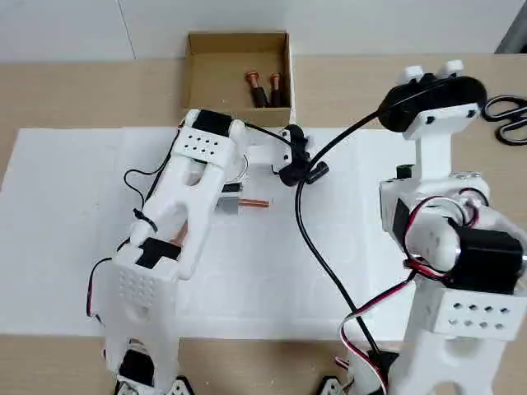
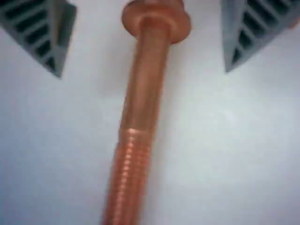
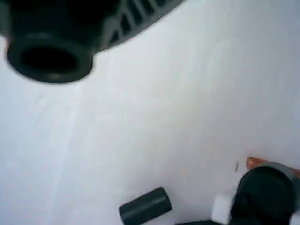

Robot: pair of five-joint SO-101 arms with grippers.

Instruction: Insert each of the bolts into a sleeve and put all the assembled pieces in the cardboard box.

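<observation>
Copper bolt (image 2: 140, 117) is lying flat on the white paper (image 1: 66, 230), about mid-sheet. The left gripper (image 2: 147, 42) sits right over it w/ jaws wide open, 1 ribbed fingertip (image 2: 44, 33) on each side of the bolt's head end. Neither touches it, so it's got hold of nothing. The right gripper (image 3: 56, 23) is clamped on a black sleeve (image 3: 49, 58), held up off the paper w/ its open end facing the wrist cam. There's also a loose sleeve (image 1: 317, 173) on its side on the paper, near the bolt on the right arm's side. The cardboard box (image 1: 237, 37) is at the far edge of the table (image 1: 82, 90), past the paper, w/ 2 assembled pieces (image 1: 265, 89) side by side in its right half. Scissors (image 1: 506, 115) are off on the far right.
</observation>
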